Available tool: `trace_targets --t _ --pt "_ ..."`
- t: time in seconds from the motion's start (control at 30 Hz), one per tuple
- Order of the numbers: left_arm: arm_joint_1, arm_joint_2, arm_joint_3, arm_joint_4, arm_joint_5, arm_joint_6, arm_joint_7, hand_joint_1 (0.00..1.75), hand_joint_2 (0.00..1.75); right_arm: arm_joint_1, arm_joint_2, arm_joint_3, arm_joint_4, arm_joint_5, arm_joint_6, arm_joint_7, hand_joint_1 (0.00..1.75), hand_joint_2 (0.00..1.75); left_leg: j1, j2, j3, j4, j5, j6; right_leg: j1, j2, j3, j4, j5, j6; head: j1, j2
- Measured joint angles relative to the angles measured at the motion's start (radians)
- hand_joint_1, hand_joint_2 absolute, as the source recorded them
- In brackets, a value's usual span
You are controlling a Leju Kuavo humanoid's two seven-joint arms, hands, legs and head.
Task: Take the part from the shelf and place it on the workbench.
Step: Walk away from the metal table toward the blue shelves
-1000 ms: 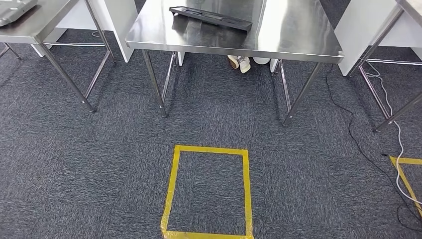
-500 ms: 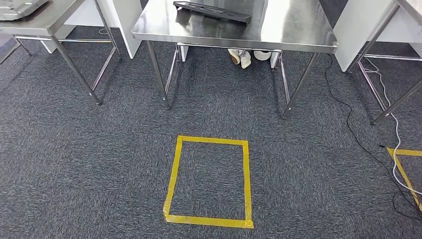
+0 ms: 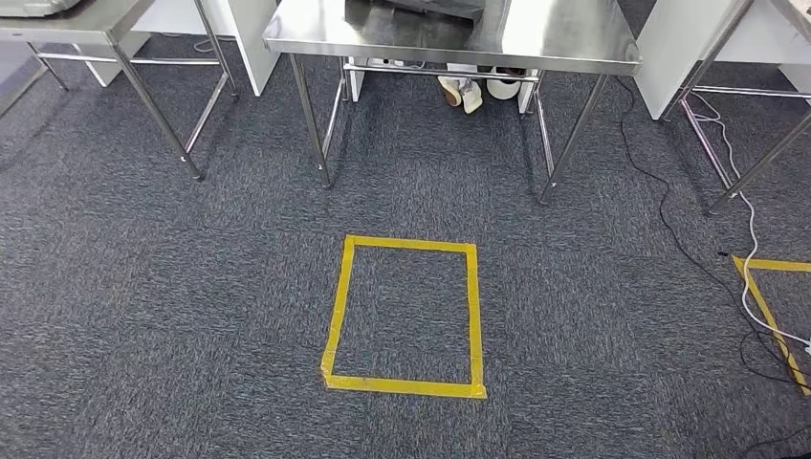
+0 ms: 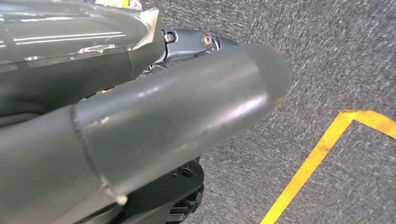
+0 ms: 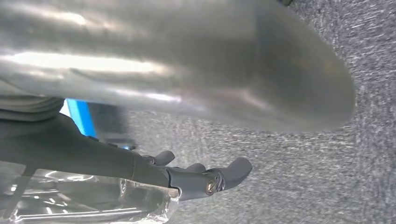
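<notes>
Straight ahead of both lowered arms, the dark part (image 3: 417, 8) lies on the workbench (image 3: 564, 38) beyond a yellow tape square (image 3: 405, 316); the right hand (image 5: 198, 179) hangs loosely spread and empty, the left hand's (image 4: 177, 116) fingers cannot be judged.

Robot test lab or workshop floor. Dark grey carpet (image 3: 191, 316) throughout. Stainless steel workbench (image 3: 564, 38) far centre on thin metal legs; second steel table (image 3: 76, 24) far left, more steel legs (image 3: 756, 158) far right. Yellow tape square (image 3: 405, 318) on carpet near centre, another tape outline (image 3: 770, 316) at right edge. Loose black and white cables (image 3: 703, 273) trail across floor at right. White panels (image 3: 669, 57) behind tables.
</notes>
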Motion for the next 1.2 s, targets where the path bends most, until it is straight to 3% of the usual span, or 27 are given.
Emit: trace_targets --t 0.03,0.1,0.17,0.23,0.27,0.3,0.33,0.37,0.43,0.5,0.63,0.77,1.1,1.2 --pt "0.0 0.0 0.0 0.0 -0.001 0.0 -0.001 0.0 0.0 0.0 0.0 0.0 0.0 0.0 0.0 0.0 0.0 0.0 -0.001 0.001 -0.002 -0.002 0.011 -0.006 0.005 0.0 0.022 -0.042 -0.017 -0.01 -0.001 0.0" --pt "0.0 0.001 0.0 0.001 -0.002 0.001 -0.002 0.0 0.0 0.001 0.0 -0.002 0.0 0.0 0.0 0.001 0.0 0.0 0.005 0.002 -0.005 -0.004 0.019 -0.018 0.004 -0.002 0.013 -0.049 -0.014 -0.031 -0.003 0.0" --pt "0.003 0.002 0.0 0.002 -0.002 0.001 -0.002 0.0 0.0 0.004 -0.001 -0.003 0.001 0.0 0.0 0.002 0.0 0.0 0.01 -0.001 -0.024 0.047 -0.04 -0.027 0.0 -0.006 0.001 -0.049 0.004 -0.055 -0.004 0.0" --pt "0.005 0.002 0.0 0.003 -0.002 0.001 -0.001 0.0 0.0 0.004 -0.001 -0.004 0.001 0.0 0.0 0.002 0.0 0.0 0.012 -0.004 -0.06 0.173 -0.138 -0.032 0.005 -0.01 -0.018 -0.048 0.023 -0.071 -0.005 0.0" --pt "0.005 0.002 0.0 0.003 -0.002 0.0 -0.001 0.0 0.0 0.005 -0.001 -0.004 0.001 0.0 0.0 0.002 0.0 0.0 0.012 -0.005 -0.076 0.239 -0.168 -0.033 0.01 -0.011 -0.028 -0.048 0.03 -0.074 -0.005 0.0" --pt "0.006 0.002 0.0 0.003 -0.002 0.0 -0.001 0.0 0.0 0.006 -0.001 -0.004 0.001 0.0 0.0 0.002 0.0 0.0 0.012 -0.005 -0.079 0.281 -0.179 -0.033 0.014 -0.012 -0.037 -0.047 0.037 -0.074 -0.005 0.0" --pt "0.006 0.002 0.0 0.003 -0.002 0.0 -0.001 0.0 0.0 0.008 0.0 -0.004 0.001 -0.001 0.0 0.002 0.0 0.0 0.011 -0.006 -0.063 0.286 -0.173 -0.031 0.017 -0.012 -0.044 -0.046 0.043 -0.073 -0.005 0.0" --pt "0.007 0.002 0.0 0.004 -0.002 0.0 -0.001 0.0 0.0 0.009 0.0 -0.004 0.001 -0.001 0.0 0.002 0.0 0.0 0.011 -0.006 -0.025 0.247 -0.154 -0.026 0.02 -0.012 -0.049 -0.046 0.047 -0.072 -0.005 0.0" --pt "0.006 0.004 0.0 0.004 -0.002 0.0 -0.001 0.0 0.0 0.009 0.0 -0.004 0.001 -0.001 0.0 0.002 0.0 0.0 0.007 -0.008 0.084 0.101 -0.123 -0.01 0.025 -0.013 -0.054 -0.043 0.052 -0.069 -0.005 0.0" --pt "0.005 0.006 0.0 0.004 -0.002 -0.001 -0.002 0.0 0.0 0.008 0.002 -0.004 0.001 -0.001 0.0 0.002 0.0 0.0 -0.001 -0.008 0.147 0.003 -0.115 0.004 0.027 -0.014 -0.058 -0.04 0.055 -0.062 -0.004 0.0" --pt "0.005 0.006 0.0 0.004 -0.002 -0.001 -0.002 0.0 0.0 0.005 0.003 -0.005 0.001 -0.001 0.0 0.002 0.0 0.0 -0.009 -0.006 0.148 -0.022 -0.113 0.007 0.032 -0.016 -0.073 -0.034 0.057 -0.056 -0.003 0.0" --pt "0.006 0.007 0.0 0.005 -0.002 -0.001 -0.001 0.0 0.0 0.006 0.002 -0.005 0.001 -0.002 -0.001 0.002 0.0 0.0 -0.016 -0.005 0.142 -0.021 -0.109 0.013 0.027 -0.016 -0.079 -0.035 0.063 -0.048 -0.003 0.0" --pt "0.006 0.007 -0.001 0.006 -0.005 0.0 0.0 0.0 0.0 0.007 0.001 -0.011 0.001 -0.008 -0.001 0.001 0.0 0.0 -0.021 -0.004 0.138 -0.019 -0.106 0.019 0.021 -0.016 -0.083 -0.035 0.068 -0.042 -0.003 0.0" --pt "0.006 0.008 -0.002 0.006 -0.006 0.002 0.0 0.0 0.0 0.006 0.002 -0.024 0.001 -0.042 -0.001 -0.015 0.0 0.0 -0.022 -0.003 0.138 -0.022 -0.102 0.03 0.016 -0.015 -0.08 -0.042 0.076 -0.03 -0.004 0.0"
